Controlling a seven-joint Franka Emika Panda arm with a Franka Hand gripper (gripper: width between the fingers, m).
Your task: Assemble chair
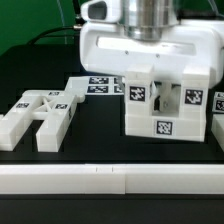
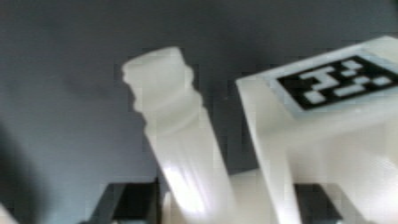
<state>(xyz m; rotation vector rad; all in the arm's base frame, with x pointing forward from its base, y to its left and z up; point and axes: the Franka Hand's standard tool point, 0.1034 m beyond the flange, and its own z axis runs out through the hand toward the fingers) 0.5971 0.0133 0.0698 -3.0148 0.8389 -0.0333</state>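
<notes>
The end effector, closed on a threaded bar just beside the notched block lifted off the tabletop, toward the exterior view's right of the H-shaped frame, would likely do best holding that bar parallel to the block's wall and seating it slowly.

The glossy white notched plastic block hides your pincer's tips, so you can't judge its grip. A white piece is cropped at the exterior view's right edge.
</notes>
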